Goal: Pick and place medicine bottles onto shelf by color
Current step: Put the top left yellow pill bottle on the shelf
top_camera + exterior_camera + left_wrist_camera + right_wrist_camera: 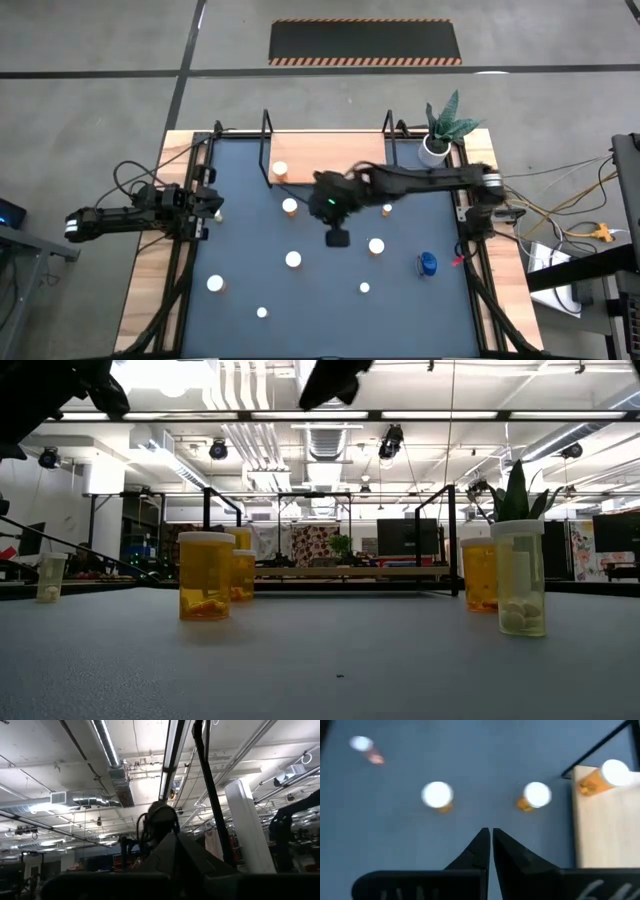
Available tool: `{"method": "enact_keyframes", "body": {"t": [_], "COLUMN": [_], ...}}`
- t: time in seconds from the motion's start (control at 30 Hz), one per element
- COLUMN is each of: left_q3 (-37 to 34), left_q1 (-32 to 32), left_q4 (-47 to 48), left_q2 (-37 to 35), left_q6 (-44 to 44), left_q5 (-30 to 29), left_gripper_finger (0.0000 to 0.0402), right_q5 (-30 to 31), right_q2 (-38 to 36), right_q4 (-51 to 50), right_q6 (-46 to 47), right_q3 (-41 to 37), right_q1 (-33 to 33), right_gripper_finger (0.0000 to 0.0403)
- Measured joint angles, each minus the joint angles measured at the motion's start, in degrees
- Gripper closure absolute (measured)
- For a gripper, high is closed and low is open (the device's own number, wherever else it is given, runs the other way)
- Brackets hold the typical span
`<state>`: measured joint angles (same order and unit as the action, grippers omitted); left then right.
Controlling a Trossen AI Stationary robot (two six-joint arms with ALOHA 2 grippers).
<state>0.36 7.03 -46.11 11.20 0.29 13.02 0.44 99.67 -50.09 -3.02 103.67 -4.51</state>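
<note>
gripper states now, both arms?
Left gripper: parked at the table's left edge, fingers shut.
Right gripper: shut, empty, above the dark-blue mat, near the light-wood shelf.

Several orange bottles are standing upright on the tabletop (330, 660): a wide one (205, 576) at left, a narrow one (519, 578) at right, with a plant (517, 493) showing behind it.

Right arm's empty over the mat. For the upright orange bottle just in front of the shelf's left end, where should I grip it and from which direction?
Come straight down on the orange bottle with the right gripper, whose fingers are nearly shut and must open first. It stands upright, white cap up, so clamp across the round body just under the cap. The mat around it is bare, though the shelf lies just behind.
</note>
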Motion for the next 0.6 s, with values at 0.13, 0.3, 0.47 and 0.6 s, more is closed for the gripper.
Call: {"method": "enact_keyframes", "body": {"t": [0.13, 0.3, 0.47, 0.6], "left_q3": [0.0, 0.0, 0.0, 0.0], "left_q1": [0.0, 0.0, 0.0, 0.0], "left_q4": [-0.4, -0.4, -0.4, -1.1], "left_q2": [0.0, 0.1, 1.3, 3.2], "left_q6": [-1.5, -1.8, -7.2, -10.3], "left_q5": [0.0, 0.0, 0.0, -4.0], "left_gripper_finger": [0.0402, 0.0402, 0.0402, 0.0402], "right_q5": [1.3, 4.0, 4.1, 4.2], "right_q2": [-7.6, -16.4, -23.5, -29.0], "right_q4": [8.2, 22.4, 38.9, 48.4], "right_q6": [1.6, 2.0, 1.0, 0.9], "right_q3": [-13.3, -29.6, -45.3, -55.6], "right_q1": [-4.4, -9.3, -11.9, -11.9], "right_gripper_finger": [0.039, 0.039, 0.039, 0.039]}}
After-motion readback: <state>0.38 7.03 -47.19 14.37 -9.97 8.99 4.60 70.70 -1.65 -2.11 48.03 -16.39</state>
